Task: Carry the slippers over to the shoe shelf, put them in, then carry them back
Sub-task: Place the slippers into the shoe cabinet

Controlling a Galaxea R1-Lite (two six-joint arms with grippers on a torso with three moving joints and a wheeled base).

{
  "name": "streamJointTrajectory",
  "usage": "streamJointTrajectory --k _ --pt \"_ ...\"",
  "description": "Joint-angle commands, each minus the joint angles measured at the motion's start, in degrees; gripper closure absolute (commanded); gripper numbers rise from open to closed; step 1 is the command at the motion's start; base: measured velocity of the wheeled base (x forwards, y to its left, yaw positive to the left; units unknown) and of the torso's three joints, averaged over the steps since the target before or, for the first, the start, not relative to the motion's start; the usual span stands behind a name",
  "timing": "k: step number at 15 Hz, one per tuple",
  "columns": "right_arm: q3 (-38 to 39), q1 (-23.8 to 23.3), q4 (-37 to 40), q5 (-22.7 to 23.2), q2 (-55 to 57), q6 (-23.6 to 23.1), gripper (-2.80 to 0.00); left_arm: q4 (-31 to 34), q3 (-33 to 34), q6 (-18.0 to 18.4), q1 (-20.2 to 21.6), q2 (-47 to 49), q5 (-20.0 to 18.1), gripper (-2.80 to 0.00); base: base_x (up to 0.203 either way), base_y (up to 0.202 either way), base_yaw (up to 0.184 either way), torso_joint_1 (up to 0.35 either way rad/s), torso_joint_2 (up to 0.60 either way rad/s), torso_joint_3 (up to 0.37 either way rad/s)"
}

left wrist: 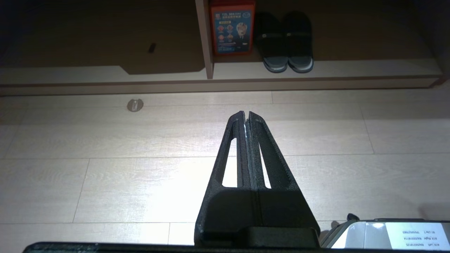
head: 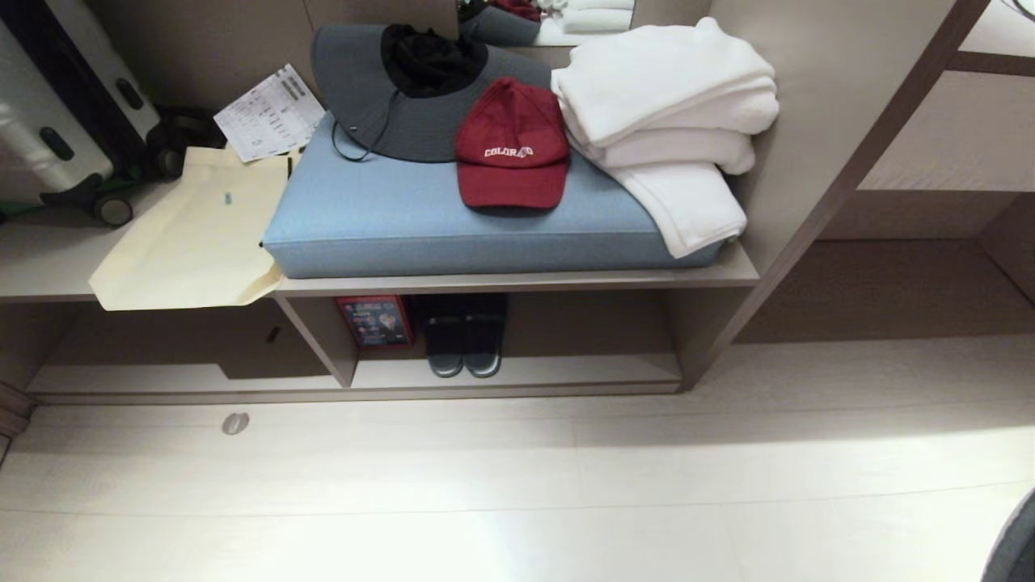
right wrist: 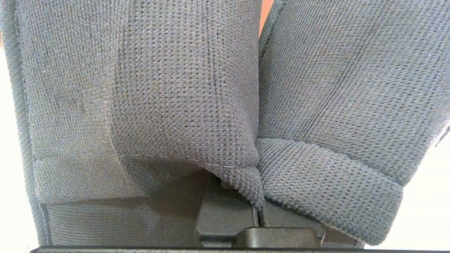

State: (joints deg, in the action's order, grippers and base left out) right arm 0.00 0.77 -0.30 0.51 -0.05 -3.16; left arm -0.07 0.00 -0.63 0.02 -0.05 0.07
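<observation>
Counting from my station: two grey-blue knit slippers (right wrist: 182, 91) fill the right wrist view, side by side and touching, with the right gripper (right wrist: 258, 214) clenched on the fabric edge where the two meet. Neither arm shows in the head view; only a dark sliver at its lower right corner, which I cannot identify. The left gripper (left wrist: 246, 117) hangs over bare floor, fingers pressed together on nothing. The shoe shelf (head: 517, 283) has two lower cubbies split by one vertical divider (head: 319, 339). The left cubby holds nothing I can make out; the right one holds one pair of black slippers (head: 464, 335) (white-edged soles, toes outward) and one red box (head: 374, 321) against the divider. Open room in that cubby lies to the right of the black pair, up to the end panel. On top: one blue cushion (head: 388, 218), one red cap (head: 512, 149), one grey sun hat (head: 380, 89), one stack of white towels (head: 671, 105), one cream bag (head: 194, 234) overhanging the shelf edge, one printed sheet (head: 269, 113). One suitcase (head: 57, 113) stands at the far left. The pale floor (head: 517, 485) carries one small round metal disc (head: 235, 423).
</observation>
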Motion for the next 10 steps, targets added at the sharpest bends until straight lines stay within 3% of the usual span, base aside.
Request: streamJointTrajectory --k 1,10 --pt "0.0 0.02 -0.05 0.02 0.05 -0.09 0.0 -0.01 0.0 -0.07 -0.02 0.05 0.01 0.0 0.0 0.0 0.0 0.007 0.0 -0.198" --pt "0.0 0.02 -0.13 0.02 0.14 -0.71 0.0 -0.01 0.01 -0.07 0.06 0.05 0.01 0.0 0.0 0.0 0.0 0.003 0.0 -0.198"
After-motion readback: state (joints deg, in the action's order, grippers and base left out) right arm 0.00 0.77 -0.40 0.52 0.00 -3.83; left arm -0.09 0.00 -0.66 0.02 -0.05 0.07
